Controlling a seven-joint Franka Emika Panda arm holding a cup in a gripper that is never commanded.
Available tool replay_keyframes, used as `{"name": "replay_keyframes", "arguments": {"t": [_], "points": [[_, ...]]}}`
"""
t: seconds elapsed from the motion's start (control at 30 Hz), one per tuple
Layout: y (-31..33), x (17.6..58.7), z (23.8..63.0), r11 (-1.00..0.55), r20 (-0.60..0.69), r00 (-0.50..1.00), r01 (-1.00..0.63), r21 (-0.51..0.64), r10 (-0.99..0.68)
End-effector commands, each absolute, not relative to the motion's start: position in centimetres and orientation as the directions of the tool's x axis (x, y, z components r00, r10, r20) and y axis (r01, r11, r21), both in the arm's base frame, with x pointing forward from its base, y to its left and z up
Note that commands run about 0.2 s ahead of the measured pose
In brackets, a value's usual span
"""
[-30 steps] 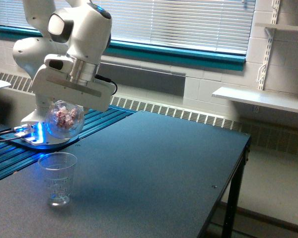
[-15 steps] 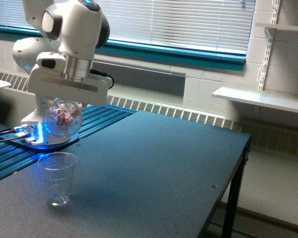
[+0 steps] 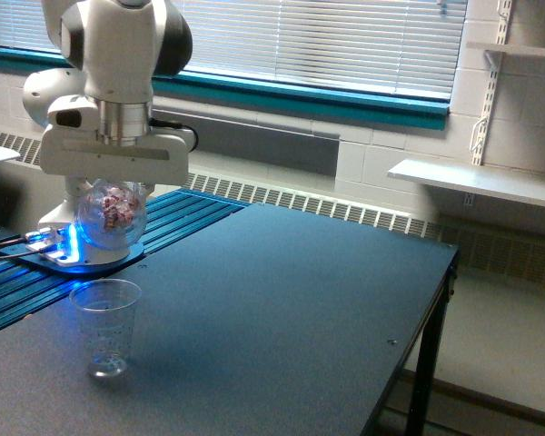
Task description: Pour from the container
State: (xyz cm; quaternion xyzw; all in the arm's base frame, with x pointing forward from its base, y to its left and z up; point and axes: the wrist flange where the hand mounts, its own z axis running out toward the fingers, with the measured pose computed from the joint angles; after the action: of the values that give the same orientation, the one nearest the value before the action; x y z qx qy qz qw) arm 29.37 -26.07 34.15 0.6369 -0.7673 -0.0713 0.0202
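Observation:
The container [image 3: 112, 216], a small clear bulbous jar with pinkish-brown pieces inside, hangs in the air under my gripper [image 3: 112, 186], which is shut on it. It sits above and slightly behind a taller tapered clear cup [image 3: 105, 325] that stands upright on the dark table [image 3: 282, 309] at the exterior view's left. The jar's body looks roughly level, with the pieces gathered in its upper half. My fingers are mostly hidden behind the jar and the white hand.
The arm's white base [image 3: 68, 227] with a blue glowing light sits on blue ribbed rails [image 3: 177, 218] behind the cup. The table's right edge [image 3: 440, 291] drops off. A wall shelf [image 3: 477, 182] and window blinds lie beyond.
The hand has rotated and shifted slightly toward the exterior view's left, carrying the jar with it. The tall cup has not moved.

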Motion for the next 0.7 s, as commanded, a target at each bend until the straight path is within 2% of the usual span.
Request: {"name": "replay_keyframes", "arguments": {"t": [0.03,0.7], "points": [[-26.8,28.6,33.7,0.154,-0.097,-0.169,-0.977,0.147,-0.981],[-27.3,29.4,31.5,0.195,-0.165,-0.227,-0.963,0.187,-0.96]]}}
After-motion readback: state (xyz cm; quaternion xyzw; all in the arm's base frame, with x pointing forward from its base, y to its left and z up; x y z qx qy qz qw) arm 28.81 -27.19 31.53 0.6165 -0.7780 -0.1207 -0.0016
